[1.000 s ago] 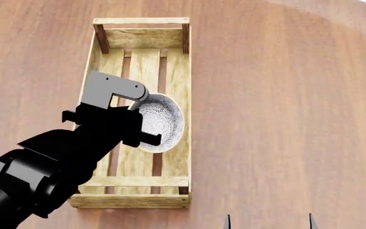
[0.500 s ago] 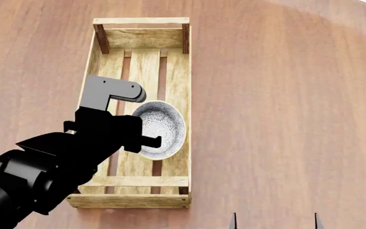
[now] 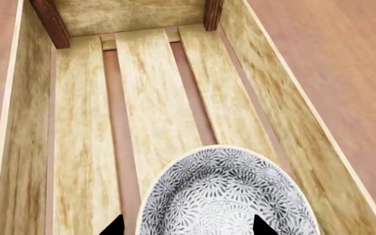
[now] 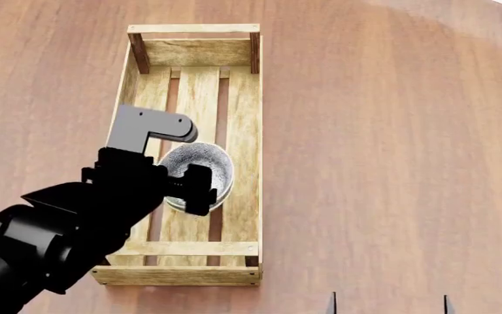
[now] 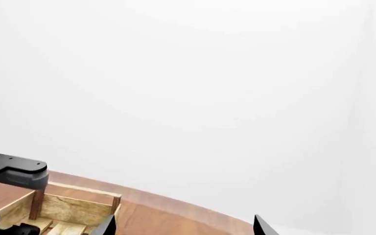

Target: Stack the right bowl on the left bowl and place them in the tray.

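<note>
The tray point(image 4: 249, 98) is a long light-wood crate with dark corner posts, lying lengthwise on the table. A grey-white patterned bowl point(image 4: 209, 163) lies flat on its floor slats, near the middle. I cannot tell whether a second bowl sits under it. My left gripper point(image 4: 178, 187) hovers over the bowl's near side. In the left wrist view the left gripper point(image 3: 188, 227) is open: one fingertip point(image 3: 114, 226) is outside the bowl's point(image 3: 227, 196) rim, the other over its inside. My right gripper point(image 4: 389, 306) is open and empty at the table's near edge.
The brown wooden table point(image 4: 382, 144) spreads wide to the right of the tray. The tray's side wall point(image 3: 286, 112) runs close beside the bowl. The right wrist view shows a white background, the tray's far end point(image 5: 70, 208) and my left arm's grey bracket point(image 5: 15, 172).
The bowl was tilted to the right of my left gripper; it has sunk and shifted left, and now lies flat between the spread jaws. The right fingertips drifted slightly right.
</note>
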### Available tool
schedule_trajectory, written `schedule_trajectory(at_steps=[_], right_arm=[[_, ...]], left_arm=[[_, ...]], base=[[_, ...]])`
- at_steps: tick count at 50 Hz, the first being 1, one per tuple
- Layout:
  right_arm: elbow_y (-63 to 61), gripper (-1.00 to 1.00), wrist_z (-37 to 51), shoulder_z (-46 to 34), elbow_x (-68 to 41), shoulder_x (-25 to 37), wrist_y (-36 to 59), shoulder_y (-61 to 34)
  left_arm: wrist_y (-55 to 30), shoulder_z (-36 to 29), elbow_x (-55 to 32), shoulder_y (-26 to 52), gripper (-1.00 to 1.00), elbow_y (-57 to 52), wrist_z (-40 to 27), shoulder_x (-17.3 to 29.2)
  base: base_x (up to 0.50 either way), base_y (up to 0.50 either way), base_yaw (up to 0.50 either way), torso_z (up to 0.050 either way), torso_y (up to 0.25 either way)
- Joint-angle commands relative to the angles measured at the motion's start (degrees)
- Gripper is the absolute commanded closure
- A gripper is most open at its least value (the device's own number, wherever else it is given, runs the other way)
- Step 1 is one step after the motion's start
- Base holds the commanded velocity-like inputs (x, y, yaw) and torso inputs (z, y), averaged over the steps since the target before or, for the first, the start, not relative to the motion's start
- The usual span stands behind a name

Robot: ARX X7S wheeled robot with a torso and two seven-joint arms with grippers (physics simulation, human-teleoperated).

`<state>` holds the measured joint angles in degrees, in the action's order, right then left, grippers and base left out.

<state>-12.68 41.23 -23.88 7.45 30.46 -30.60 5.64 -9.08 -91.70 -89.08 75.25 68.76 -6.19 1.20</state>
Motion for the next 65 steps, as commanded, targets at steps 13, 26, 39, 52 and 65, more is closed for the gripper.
schedule_trajectory(at_steps=[13, 26, 39, 52, 65], right_arm=[[-2.05, -1.00, -1.54, 1.00, 1.59, -0.83, 1.10, 0.11], [-9.54, -1.00, -1.21, 1.12, 5.47, -0.25, 3.53, 4.01], [-16.24, -1.00, -1.63, -0.29, 10.45, -0.31, 4.50, 8.03], [-17.05, -1.00, -0.74, -0.84, 11.90, 0.19, 2.79, 10.15], [-16.17, -1.00, 1.05, 0.41, 11.46, 0.80, 1.93, 11.24]], left_arm=[[6.87, 3.82, 21.64, 2.62, -1.00, -1.95, -4.68, -1.20], [9.22, 4.97, 23.64, 5.88, -1.00, -5.42, -5.77, -1.19], [2.62, 4.23, 22.36, 10.94, -1.00, -51.19, -26.64, 19.80], [1.78, 1.53, 29.69, 11.02, -1.00, -91.24, -43.86, 43.35], [16.07, -5.55, 51.49, -3.77, -1.00, -110.82, -55.43, 70.95]], base=[[0.00, 0.00, 0.00, 0.000, 0.000], [0.00, 0.00, 0.00, 0.000, 0.000], [0.00, 0.00, 0.00, 0.000, 0.000], [0.00, 0.00, 0.00, 0.000, 0.000], [0.00, 0.00, 0.00, 0.000, 0.000]])
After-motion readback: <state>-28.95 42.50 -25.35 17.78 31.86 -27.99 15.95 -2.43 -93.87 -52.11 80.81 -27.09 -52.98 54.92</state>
